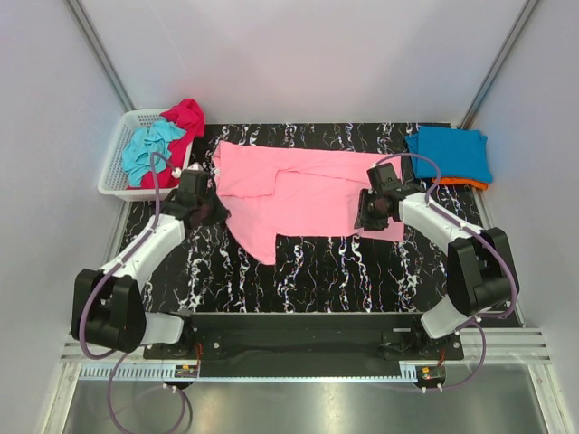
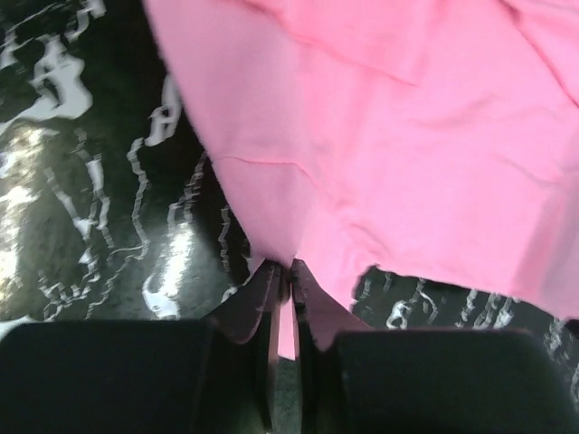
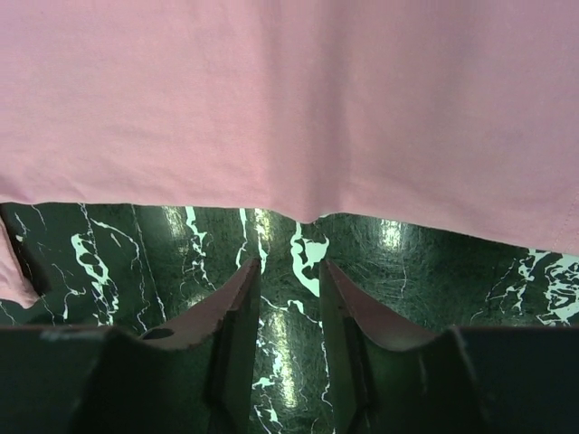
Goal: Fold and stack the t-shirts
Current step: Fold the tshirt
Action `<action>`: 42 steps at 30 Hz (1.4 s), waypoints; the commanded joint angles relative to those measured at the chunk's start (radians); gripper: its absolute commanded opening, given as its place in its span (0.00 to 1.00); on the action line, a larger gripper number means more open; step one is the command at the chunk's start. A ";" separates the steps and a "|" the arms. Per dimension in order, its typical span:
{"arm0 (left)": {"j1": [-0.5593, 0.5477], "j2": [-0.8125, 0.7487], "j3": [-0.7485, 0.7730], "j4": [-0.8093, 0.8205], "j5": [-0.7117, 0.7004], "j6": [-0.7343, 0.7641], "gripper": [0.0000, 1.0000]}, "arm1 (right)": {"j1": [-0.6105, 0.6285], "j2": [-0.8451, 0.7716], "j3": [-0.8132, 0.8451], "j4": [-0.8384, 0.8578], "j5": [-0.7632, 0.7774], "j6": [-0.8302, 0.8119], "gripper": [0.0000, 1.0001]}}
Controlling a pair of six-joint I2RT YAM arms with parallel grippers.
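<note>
The left tool is pinched almost shut on a low edge of the soft light pink cotton t-shirt — a sliver of pink shows between its two dark fingers. The right tool stands partly apart, a narrow gap with nothing in it. Its curved tips sit low over the glossy black worktop veined with white, just short of the shirt's hem. The pink shirt lies spread across the middle of the worktop, partly folded over itself and mildly creased, one corner trailing toward the near side. At the far left a white slatted plastic basket holds a crumpled teal t-shirt and a magenta t-shirt. In the far right corner a blue t-shirt lies folded flat on an orange t-shirt — only the orange edge shows.
</note>
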 commanded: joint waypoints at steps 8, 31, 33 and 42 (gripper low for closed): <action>-0.043 0.393 0.339 0.067 0.349 0.190 0.18 | 0.018 0.009 0.046 0.033 0.008 0.008 0.38; -0.100 0.244 0.104 0.150 0.076 0.223 0.45 | 0.030 0.043 0.040 0.050 -0.045 -0.004 0.37; -0.100 0.239 0.104 0.139 0.065 0.222 0.54 | 0.036 0.037 0.035 0.054 -0.048 -0.007 0.37; -0.067 0.274 0.098 0.082 -0.109 0.089 0.55 | 0.038 0.032 0.023 0.056 -0.036 -0.013 0.37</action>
